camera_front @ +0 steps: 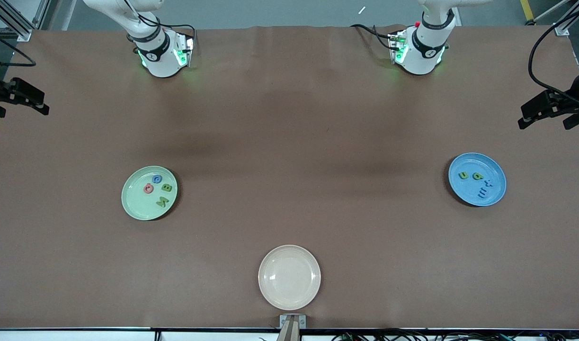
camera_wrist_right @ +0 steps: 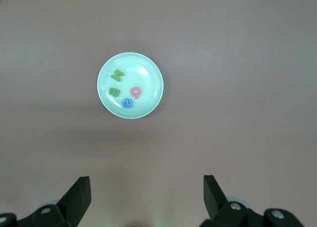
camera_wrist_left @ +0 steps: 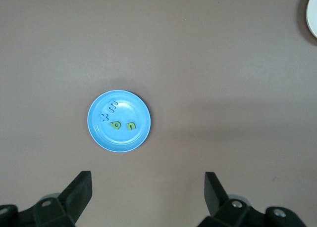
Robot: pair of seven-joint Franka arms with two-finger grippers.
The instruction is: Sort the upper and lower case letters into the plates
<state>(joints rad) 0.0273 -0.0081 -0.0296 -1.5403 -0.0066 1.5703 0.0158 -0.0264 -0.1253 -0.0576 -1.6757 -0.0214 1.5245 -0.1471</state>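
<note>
Overhead, the front view shows the brown desk with the green plate toward the right arm's end, holding four capitals: a blue one, a pinkish-red one and two green ones. The blue plate lies toward the left arm's end with four small letters. A cream plate, nearest the camera, holds nothing. The sorting looks finished, and both arms wait at the desk's ends. The left tool and right tool show only as dark shapes there.

Next, the left wrist view shows what the front view cannot: the left tool stands open and holds nothing, high above the blue plate.

Likewise the right wrist view shows the right tool open and without a load above the green plate.

Little seems at risk now; a careless descent could nudge a plate and spill the letters.
</note>
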